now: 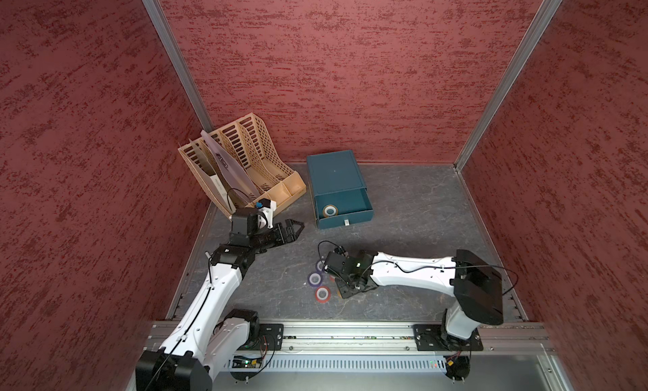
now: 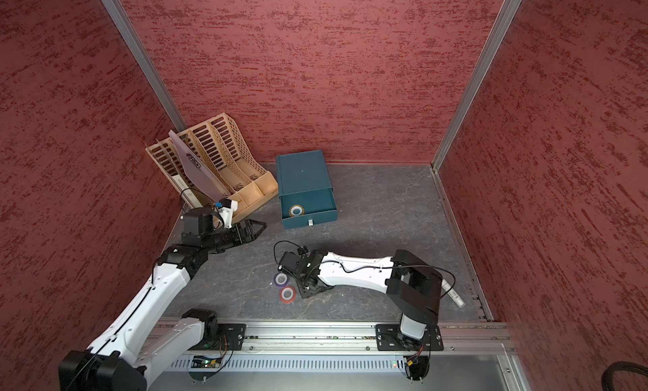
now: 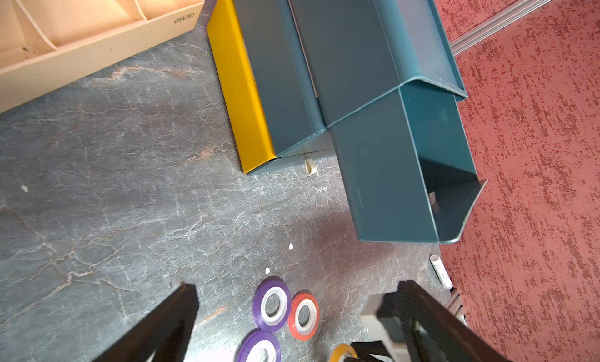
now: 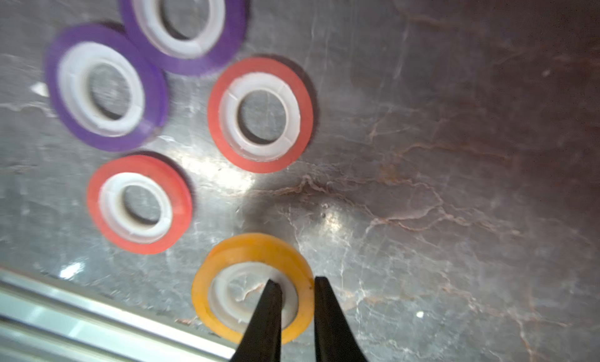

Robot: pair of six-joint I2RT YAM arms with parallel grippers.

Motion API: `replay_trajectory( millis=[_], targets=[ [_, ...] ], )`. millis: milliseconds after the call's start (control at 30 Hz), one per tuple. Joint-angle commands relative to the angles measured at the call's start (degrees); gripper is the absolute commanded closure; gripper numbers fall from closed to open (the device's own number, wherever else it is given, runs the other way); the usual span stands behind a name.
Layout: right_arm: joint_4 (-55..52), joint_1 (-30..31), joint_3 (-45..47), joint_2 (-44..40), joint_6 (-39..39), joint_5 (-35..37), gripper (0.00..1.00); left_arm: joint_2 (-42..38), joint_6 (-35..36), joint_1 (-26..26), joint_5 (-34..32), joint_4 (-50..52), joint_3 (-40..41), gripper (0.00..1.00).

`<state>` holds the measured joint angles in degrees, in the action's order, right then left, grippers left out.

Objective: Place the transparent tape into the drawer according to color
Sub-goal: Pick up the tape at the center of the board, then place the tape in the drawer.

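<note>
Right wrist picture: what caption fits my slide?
Right gripper pinches the orange tape roll by its rim, beside red rolls and purple rolls.

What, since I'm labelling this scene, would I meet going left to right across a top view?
Beige file rack → teal drawer box → white tube by the wall.

One tape roll (image 1: 330, 211) is lying in the drawer (image 1: 354, 200), four others (image 4: 227, 117) are sitting before it on the surface (image 1: 420, 214), file rack (image 1: 266, 168) standing left.
</note>
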<state>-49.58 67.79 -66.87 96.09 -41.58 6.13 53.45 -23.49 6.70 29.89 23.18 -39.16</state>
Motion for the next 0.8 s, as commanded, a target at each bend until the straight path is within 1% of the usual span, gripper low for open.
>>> replay_trajectory(
  millis=[0,300,367,400,500,767],
  targets=[
    [-4.1,0.5,-2.9,-4.7,-0.5,3.5,1.0,-0.4,1.3,-0.5,0.4,0.6,-0.2,0.0],
    [-9.3,-0.1,-9.1,-12.1,1.7,6.3,1.0,-0.7,0.9,-0.5,0.5,0.9,-0.9,0.0],
    [-10.4,-0.7,-10.6,-12.4,2.4,7.1,1.0,-1.0,0.8,-0.6,0.4,1.0,-1.0,0.0],
    [-10.9,-1.0,-11.5,-14.3,2.8,7.6,1.0,-1.2,0.8,-0.6,0.3,1.1,-1.2,0.0],
    [-12.5,-2.0,-14.0,-15.8,4.1,8.8,1.0,-1.3,0.8,-0.6,0.2,1.3,-1.4,0.0],
    [-13.5,-5.3,-18.6,-19.7,6.7,10.4,1.0,-1.0,0.6,-0.6,0.0,1.2,-2.2,0.0]
  ],
)
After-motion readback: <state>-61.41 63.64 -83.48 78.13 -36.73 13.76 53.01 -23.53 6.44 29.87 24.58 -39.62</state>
